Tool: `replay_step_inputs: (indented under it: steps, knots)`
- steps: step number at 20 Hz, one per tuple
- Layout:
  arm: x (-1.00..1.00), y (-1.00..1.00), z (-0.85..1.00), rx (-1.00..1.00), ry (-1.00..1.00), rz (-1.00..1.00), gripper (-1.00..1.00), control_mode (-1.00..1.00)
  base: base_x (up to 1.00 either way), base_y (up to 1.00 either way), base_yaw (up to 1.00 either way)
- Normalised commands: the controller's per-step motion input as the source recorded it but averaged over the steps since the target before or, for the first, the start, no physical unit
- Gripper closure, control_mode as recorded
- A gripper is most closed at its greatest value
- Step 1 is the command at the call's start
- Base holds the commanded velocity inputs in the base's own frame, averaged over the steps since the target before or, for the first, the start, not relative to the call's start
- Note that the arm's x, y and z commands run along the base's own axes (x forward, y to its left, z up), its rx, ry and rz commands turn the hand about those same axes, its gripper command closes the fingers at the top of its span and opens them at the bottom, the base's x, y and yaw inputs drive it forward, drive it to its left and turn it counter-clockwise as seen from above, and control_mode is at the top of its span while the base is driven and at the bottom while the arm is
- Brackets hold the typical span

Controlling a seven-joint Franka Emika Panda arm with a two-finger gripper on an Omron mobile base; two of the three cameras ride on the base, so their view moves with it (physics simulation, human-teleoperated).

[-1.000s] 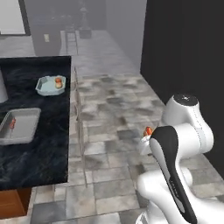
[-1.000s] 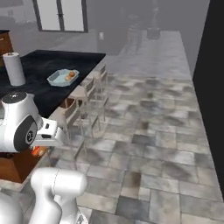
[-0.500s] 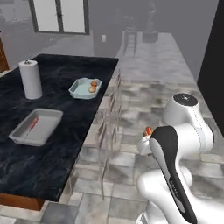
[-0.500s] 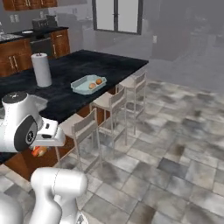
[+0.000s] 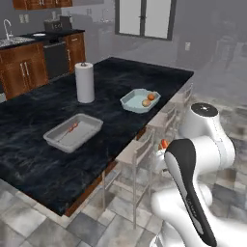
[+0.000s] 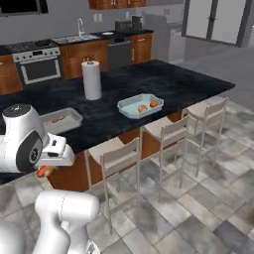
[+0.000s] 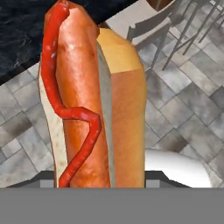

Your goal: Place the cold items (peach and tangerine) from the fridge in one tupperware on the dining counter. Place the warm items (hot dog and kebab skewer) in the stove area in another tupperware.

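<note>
- Left base view: the dark bench (image 5: 58, 144) carries two containers well apart. The blue tupperware (image 5: 140, 100) near the right edge holds two orange-toned fruits, by the task the peach (image 5: 145, 102) and the tangerine (image 5: 151, 96), so the cold half looks done. The grey tupperware (image 5: 73, 131) nearer the camera holds a thin reddish stick, most likely the kebab skewer (image 5: 71, 128); I judge this to be the box for the warm items. A paper towel roll (image 5: 85, 82) stands upright beyond it. A small orange bit of the hot dog (image 5: 164, 144) peeks out beside the arm's upper joint, over the stools (image 5: 140, 154) and off the bench, so it is being carried rather than set down.
- Right base view: the blue tupperware (image 6: 140, 105) with its two fruits sits near the stool side, the grey tupperware (image 6: 62, 120) further left with something reddish inside, and the paper towel roll (image 6: 91, 80) between and behind them. The hot dog (image 6: 44, 171) shows just below the arm's head, lower than the bench edge and near the grey box but not over it.
- Hand view: the hot dog (image 7: 87, 105) stands lengthwise straight up from the hand, its sausage with a red sauce line to the left and bun to the right. The fingertips are hidden behind it, but it hangs above the tiled floor (image 7: 183, 109) with nothing else under it, so I judge the hand is clamped on its lower end. The bench (image 7: 26, 30) edge lies above and behind, so a reach over the grey box seems still needed.
</note>
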Motion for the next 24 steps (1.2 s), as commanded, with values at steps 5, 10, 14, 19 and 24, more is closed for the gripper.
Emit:
replay_step_inputs:
  steps: [5,10,14,19,24]
  knots:
    - [0.0,0.0,0.0,0.0,0.0,0.0,1.0,1.0,0.31,-0.54,0.65]
    - [0.0,0.0,0.0,0.0,0.0,0.0,1.0,1.0,0.38,-0.6,0.62]
    - [0.0,0.0,0.0,0.0,0.0,0.0,1.0,1.0,0.51,-0.65,0.58]
    - [0.0,0.0,0.0,0.0,0.0,0.0,1.0,1.0,0.69,-0.61,0.56]
    - [0.0,0.0,0.0,0.0,0.0,0.0,1.0,1.0,0.83,-0.26,0.4]
